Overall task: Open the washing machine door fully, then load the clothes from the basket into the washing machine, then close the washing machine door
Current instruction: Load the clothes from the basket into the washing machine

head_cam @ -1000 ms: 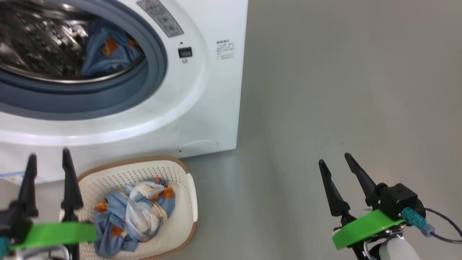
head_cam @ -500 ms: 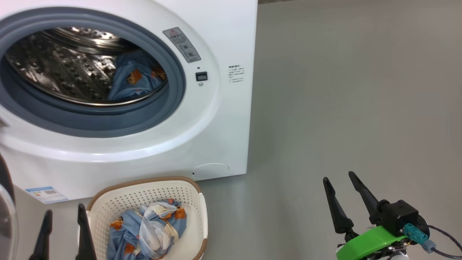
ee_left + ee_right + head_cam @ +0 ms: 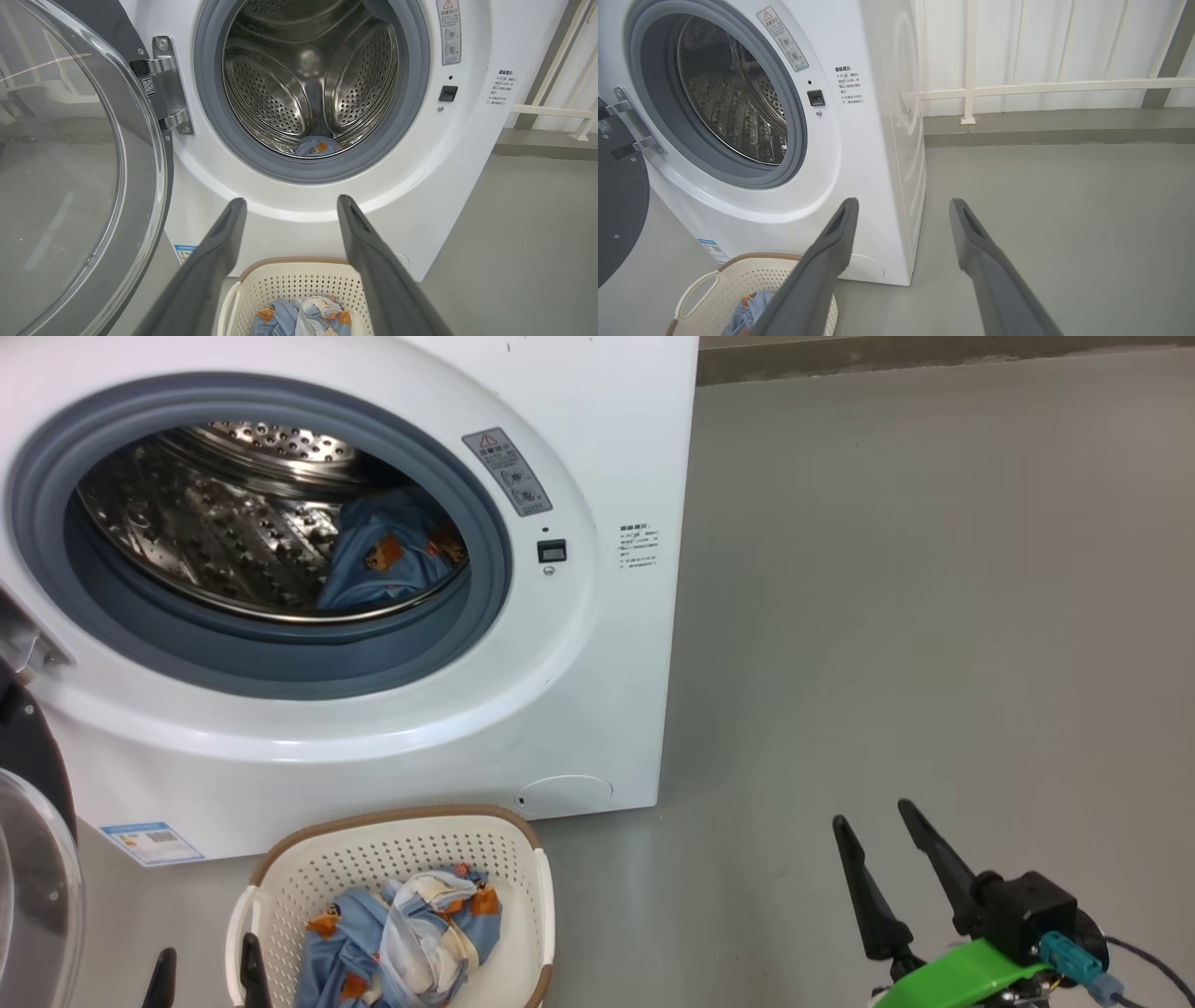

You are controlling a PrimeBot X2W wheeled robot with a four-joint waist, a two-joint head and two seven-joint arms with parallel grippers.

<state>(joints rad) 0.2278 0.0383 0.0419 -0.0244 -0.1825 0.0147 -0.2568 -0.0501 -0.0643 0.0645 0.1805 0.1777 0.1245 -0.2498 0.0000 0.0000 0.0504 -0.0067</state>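
The washing machine (image 3: 607,691) is placed at eleven o'clock in the head view. The washing machine door (image 3: 70,186) is hung at nine o'clock of the drum (image 3: 224,541). The basket (image 3: 392,817) is set on the floor (image 3: 934,616) at six o'clock, just before the machine. Clothes (image 3: 401,938) are held in the basket, and a further piece (image 3: 387,560) in the drum.

The right tool (image 3: 901,205) has its two fingers (image 3: 831,252) wide apart, holding nothing. Past them stands the washing machine (image 3: 873,154), its door (image 3: 619,205) swung open. Low down, the basket (image 3: 698,298) holds what looks like blue clothes (image 3: 749,305).
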